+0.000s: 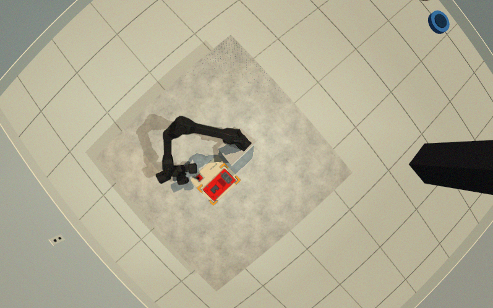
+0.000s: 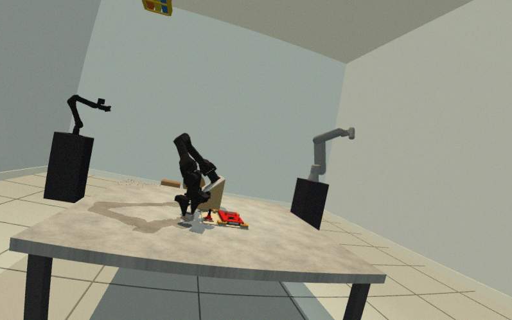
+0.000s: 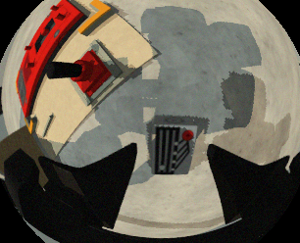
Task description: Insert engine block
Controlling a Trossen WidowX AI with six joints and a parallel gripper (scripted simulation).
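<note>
Nearest the wrist view, our hand point(image 1: 181, 178) point(image 2: 188, 214) point(image 3: 174, 149) is spread, its fingers on either side of the engine block point(image 2: 186, 217) point(image 3: 166, 149), with a gap on each side. The block sits on the surface point(image 1: 278, 172) point(image 2: 289, 246) point(image 3: 170, 211), outside the car body. We judge it light, stiff and fairly smooth; we'd take it low across its long sides, squarely, so it doesn't twist. Its long axis and dark stripes run across our closing line, and the red cap is near one corner at the end away from the wrist. We can't make out the slot side.

Farther on, the red stand with a black handle point(image 1: 199, 177) point(image 2: 210, 214) point(image 3: 93, 73) is on the cream board point(image 1: 208, 169) point(image 3: 62, 103). Beyond it lies the red car body point(image 1: 217, 183) point(image 2: 225, 216) point(image 3: 32, 73), its long axis slanting relative to the block's in the wrist view, so we'd likely need a turn.
</note>
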